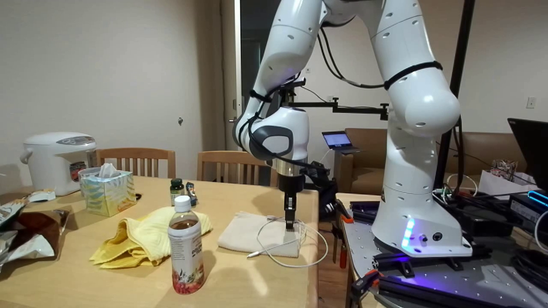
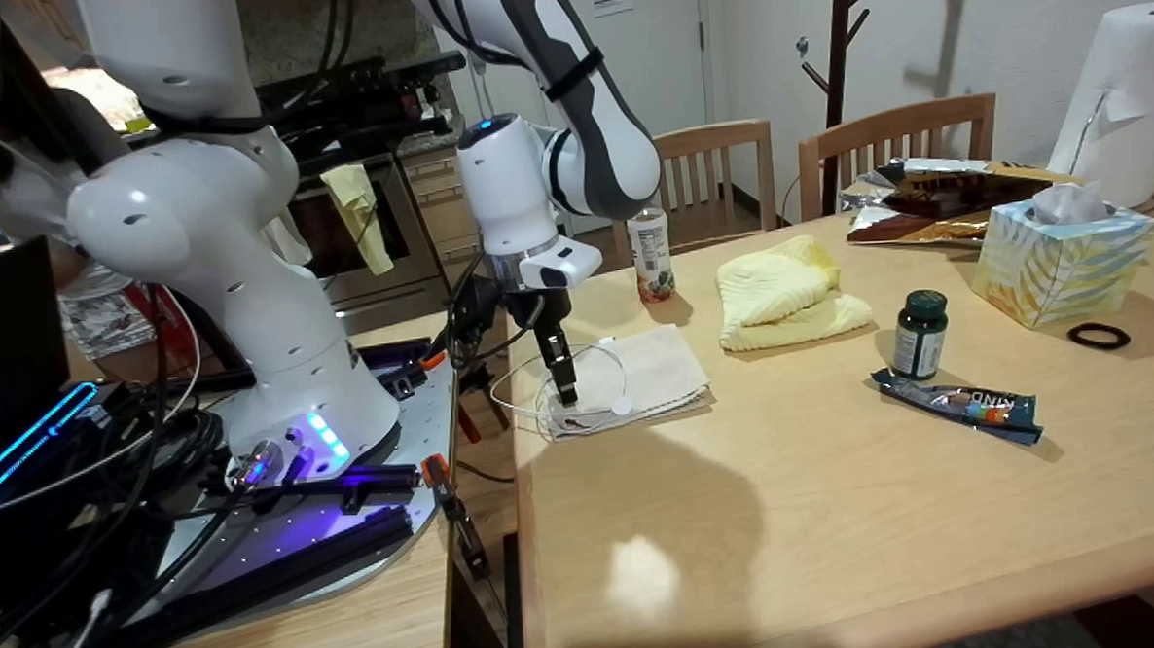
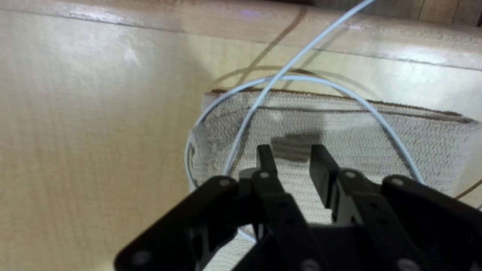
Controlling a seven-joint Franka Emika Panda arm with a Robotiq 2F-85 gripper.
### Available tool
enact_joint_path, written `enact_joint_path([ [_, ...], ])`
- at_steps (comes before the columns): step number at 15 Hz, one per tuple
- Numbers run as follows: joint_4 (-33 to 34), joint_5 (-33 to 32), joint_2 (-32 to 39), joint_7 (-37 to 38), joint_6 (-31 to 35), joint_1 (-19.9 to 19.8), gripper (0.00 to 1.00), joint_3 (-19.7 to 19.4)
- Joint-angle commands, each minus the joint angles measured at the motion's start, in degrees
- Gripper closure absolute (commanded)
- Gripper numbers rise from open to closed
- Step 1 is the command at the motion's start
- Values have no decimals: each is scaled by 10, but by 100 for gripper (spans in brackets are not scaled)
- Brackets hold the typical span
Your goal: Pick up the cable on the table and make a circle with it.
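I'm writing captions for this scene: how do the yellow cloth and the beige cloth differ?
The yellow cloth lies in a rumpled heap, while the beige cloth is folded flat. The yellow cloth's outline is irregular; the beige cloth's is roughly rectangular. The white cable loops over the beige cloth, but no part of it crosses the yellow cloth. Both rest on the table.

Cable (image 3: 276, 78) cropped at wrist view's top, partly behind the claw (image 3: 290, 152), laptop screen (image 1: 337, 139) seemingly unreadable

Yellow towel (image 2: 780, 296) between drink bottle (image 2: 652, 259), tissue box (image 2: 1062, 269)
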Motion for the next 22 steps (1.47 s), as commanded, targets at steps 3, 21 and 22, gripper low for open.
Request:
enact_joint_path([
  [3, -6, 5, -9, 0, 3, -5, 26, -3],
  [21, 10, -24, -5, 0, 3, -65, 53, 35],
  [22, 10, -24, -4, 0, 3, -66, 59, 33],
])
